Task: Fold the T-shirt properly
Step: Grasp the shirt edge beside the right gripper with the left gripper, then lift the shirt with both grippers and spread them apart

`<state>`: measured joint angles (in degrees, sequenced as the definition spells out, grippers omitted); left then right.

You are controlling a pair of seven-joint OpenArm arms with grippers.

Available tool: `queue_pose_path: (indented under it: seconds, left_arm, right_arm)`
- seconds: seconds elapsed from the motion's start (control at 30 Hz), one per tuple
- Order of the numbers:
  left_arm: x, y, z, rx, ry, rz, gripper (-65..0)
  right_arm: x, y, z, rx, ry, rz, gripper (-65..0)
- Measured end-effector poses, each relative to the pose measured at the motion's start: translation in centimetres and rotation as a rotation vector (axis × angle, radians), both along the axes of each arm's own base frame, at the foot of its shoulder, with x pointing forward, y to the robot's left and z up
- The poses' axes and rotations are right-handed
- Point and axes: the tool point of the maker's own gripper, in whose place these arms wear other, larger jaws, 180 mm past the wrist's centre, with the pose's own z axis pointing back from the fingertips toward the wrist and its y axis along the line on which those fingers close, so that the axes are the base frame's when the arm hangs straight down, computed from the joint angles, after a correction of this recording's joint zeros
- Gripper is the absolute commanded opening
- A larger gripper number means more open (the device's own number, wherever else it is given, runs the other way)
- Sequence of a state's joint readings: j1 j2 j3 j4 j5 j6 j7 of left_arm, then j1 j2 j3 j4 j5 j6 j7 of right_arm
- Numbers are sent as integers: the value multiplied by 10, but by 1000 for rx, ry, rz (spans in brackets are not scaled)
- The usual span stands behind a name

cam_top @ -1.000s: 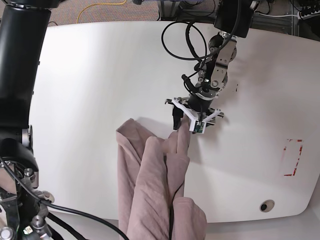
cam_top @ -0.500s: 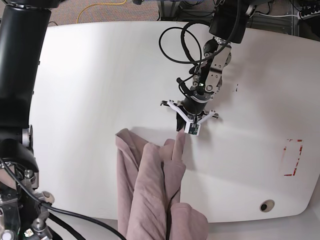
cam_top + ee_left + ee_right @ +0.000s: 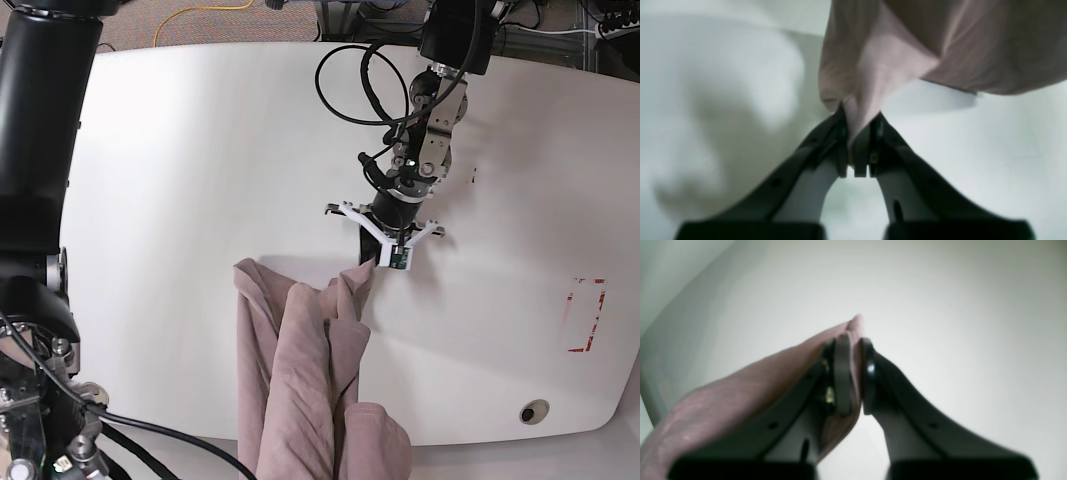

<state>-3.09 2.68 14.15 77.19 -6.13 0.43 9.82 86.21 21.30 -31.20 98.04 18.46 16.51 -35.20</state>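
You've got a white tabletop, a red rectangle outline marked near its right edge, a small dark round hole below that, yellow cable on the floor behind.

- Base view: bright, even overhead light; sharp; soft shadow beside the T-shirt on the white table; edges bowed by wide lens.
- Left wrist view: soft, blurred throughout; grey shadow blotches at left; cloth dim at upper right.
- Right wrist view: out of focus; glare at centre, dimmer toward upper left corner.
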Motion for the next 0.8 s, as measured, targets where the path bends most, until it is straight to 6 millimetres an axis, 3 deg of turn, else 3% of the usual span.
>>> queue_pose_path:
  seconds: [0.27, 0.5, 0.63, 0.8]
  left_arm:
    - [-6, 41, 2, -1, 0, 114, -650]
    - [-9, 61, 25, -1, -61, 135, -650]
    - [-6, 100, 39, 36, -100, 207, -650]
    - [-13, 167, 67, 61, -169, 378, -650]
  right_arm:
    - [11, -4, -16, 5, 42, -9, -650]
    - [27, -10, -32, 6, 104, -41, -650]
    - [43, -22, -45, 16, 160, -88, -650]
    - [62, -46, -63, 67, 227, -123, -650]
